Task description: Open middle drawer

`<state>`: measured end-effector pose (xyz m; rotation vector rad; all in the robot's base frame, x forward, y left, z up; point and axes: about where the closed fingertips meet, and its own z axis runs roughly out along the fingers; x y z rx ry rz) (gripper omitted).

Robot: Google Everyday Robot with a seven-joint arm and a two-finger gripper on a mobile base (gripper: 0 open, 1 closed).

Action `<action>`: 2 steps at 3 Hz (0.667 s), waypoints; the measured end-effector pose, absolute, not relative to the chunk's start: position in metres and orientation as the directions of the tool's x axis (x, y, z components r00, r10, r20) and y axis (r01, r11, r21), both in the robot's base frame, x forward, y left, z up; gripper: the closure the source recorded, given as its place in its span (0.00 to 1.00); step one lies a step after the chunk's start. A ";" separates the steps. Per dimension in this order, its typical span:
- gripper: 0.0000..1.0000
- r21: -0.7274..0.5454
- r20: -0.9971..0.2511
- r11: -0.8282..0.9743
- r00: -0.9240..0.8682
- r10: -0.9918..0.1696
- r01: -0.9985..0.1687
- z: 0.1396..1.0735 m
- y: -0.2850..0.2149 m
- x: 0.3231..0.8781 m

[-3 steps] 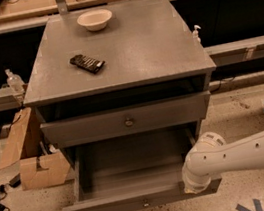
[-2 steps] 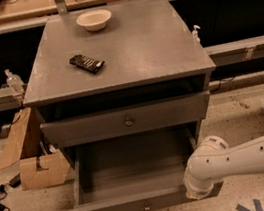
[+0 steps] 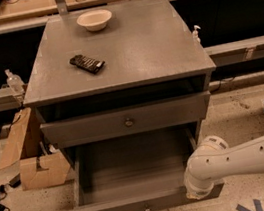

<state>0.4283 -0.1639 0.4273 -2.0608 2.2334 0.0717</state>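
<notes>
Under the cabinet top [image 3: 136, 41], the middle drawer [image 3: 134, 178] stood pulled well out; opening looked nearly done. The gripper [image 3: 197, 191] sat at its front corner, perhaps touching; we couldn't tell its grip.

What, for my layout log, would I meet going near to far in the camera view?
Pulled-out middle drawer, with the gripper at its front right corner → upper drawer front → dark packet on the cabinet top → white bowl.
</notes>
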 end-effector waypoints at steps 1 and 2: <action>1.00 -0.034 -0.107 0.082 -0.078 -0.991 -0.996 0.427 -0.164 0.428; 1.00 -0.034 -0.107 0.082 -0.078 -0.991 -0.996 0.427 -0.164 0.428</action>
